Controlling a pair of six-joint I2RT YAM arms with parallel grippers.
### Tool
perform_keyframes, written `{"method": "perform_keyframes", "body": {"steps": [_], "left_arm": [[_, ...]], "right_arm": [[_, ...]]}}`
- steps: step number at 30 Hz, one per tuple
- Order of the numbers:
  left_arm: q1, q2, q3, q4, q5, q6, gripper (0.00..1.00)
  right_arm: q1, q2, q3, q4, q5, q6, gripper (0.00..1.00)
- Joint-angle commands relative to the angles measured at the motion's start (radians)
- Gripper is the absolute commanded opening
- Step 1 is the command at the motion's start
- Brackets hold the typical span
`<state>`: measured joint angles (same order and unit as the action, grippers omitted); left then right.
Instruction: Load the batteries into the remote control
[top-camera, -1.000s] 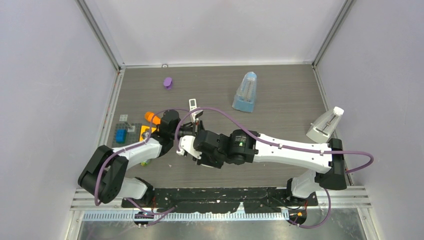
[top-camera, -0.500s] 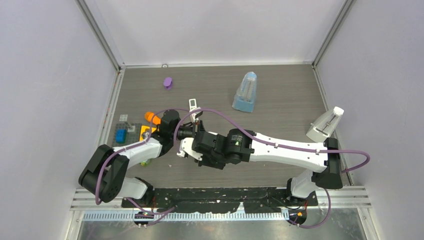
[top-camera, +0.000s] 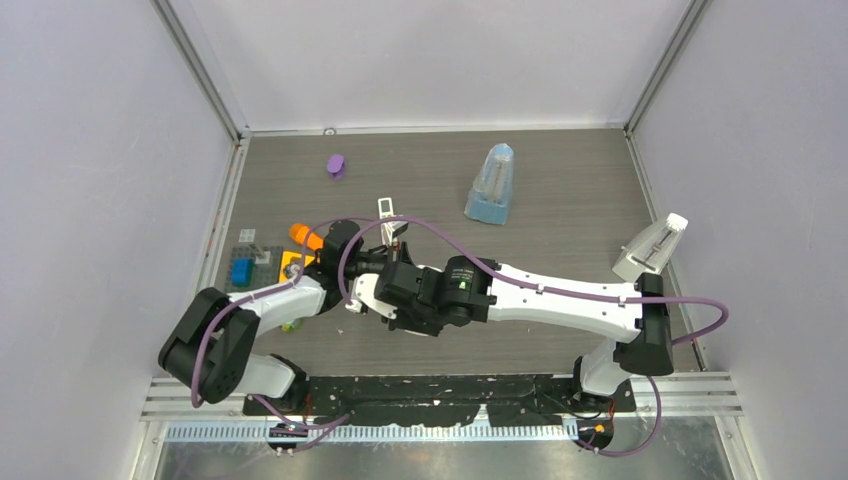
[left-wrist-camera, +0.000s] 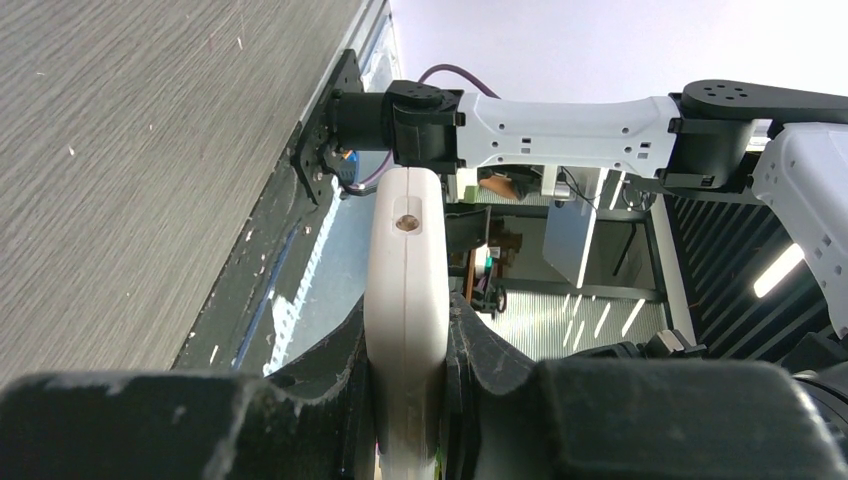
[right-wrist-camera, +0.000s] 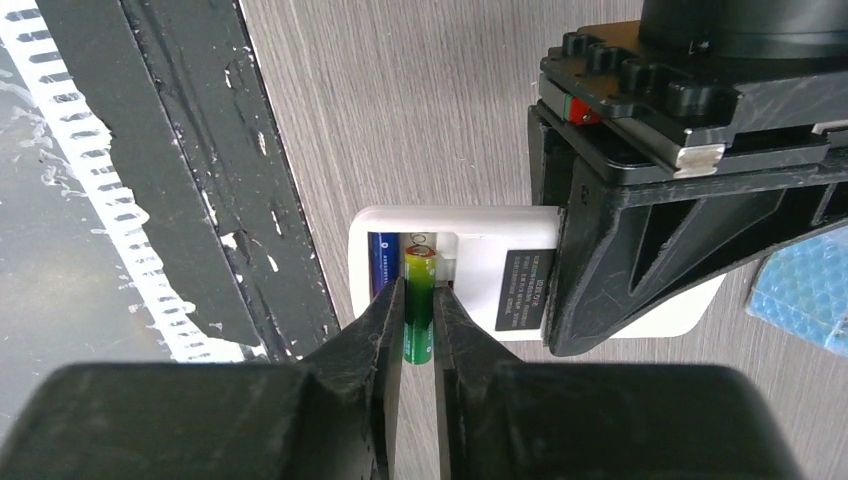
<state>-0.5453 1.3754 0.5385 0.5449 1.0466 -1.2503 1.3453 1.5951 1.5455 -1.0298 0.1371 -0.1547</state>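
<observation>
My left gripper (left-wrist-camera: 405, 335) is shut on the white remote control (left-wrist-camera: 405, 280), which shows edge-on between its jaws and is held above the table. In the right wrist view the remote control (right-wrist-camera: 490, 240) shows its open battery bay, with a blue battery (right-wrist-camera: 384, 262) lying in the left slot. My right gripper (right-wrist-camera: 420, 292) holds a green battery (right-wrist-camera: 419, 320), whose top end sits at the bay's second slot. From above, the two grippers meet at the remote control (top-camera: 361, 291) left of centre, which they mostly hide.
A small white piece (top-camera: 387, 208) lies just behind the grippers. A purple object (top-camera: 336, 165) and a blue-and-clear case (top-camera: 491, 185) sit further back, and a white device (top-camera: 650, 250) at the right. An orange item (top-camera: 303, 235) and a blue block (top-camera: 241, 270) lie left.
My right arm has slid a little to the left, while the green battery stays at the remote's bay. My right gripper is just starting to open, the left one stays shut and the left arm barely moves.
</observation>
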Motion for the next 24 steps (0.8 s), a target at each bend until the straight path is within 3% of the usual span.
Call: {"method": "perform_keyframes", "body": {"steps": [1,10,17,24], "left_arm": [[-0.008,-0.005,0.018,0.101,0.02,-0.046,0.0],[-0.007,0.01,0.014,0.145,0.006,-0.078,0.0],[-0.007,0.015,-0.017,0.273,-0.03,-0.166,0.0],[-0.008,-0.049,-0.059,0.386,-0.143,-0.253,0.0]], "right_arm": [[0.005,0.018,0.035,-0.006,0.015,-0.004,0.22],[0.005,-0.051,0.031,0.035,0.033,0.03,0.51],[-0.005,-0.165,0.039,0.098,0.063,0.127,0.59],[-0.022,-0.32,-0.032,0.182,0.291,0.433,0.61]]}}
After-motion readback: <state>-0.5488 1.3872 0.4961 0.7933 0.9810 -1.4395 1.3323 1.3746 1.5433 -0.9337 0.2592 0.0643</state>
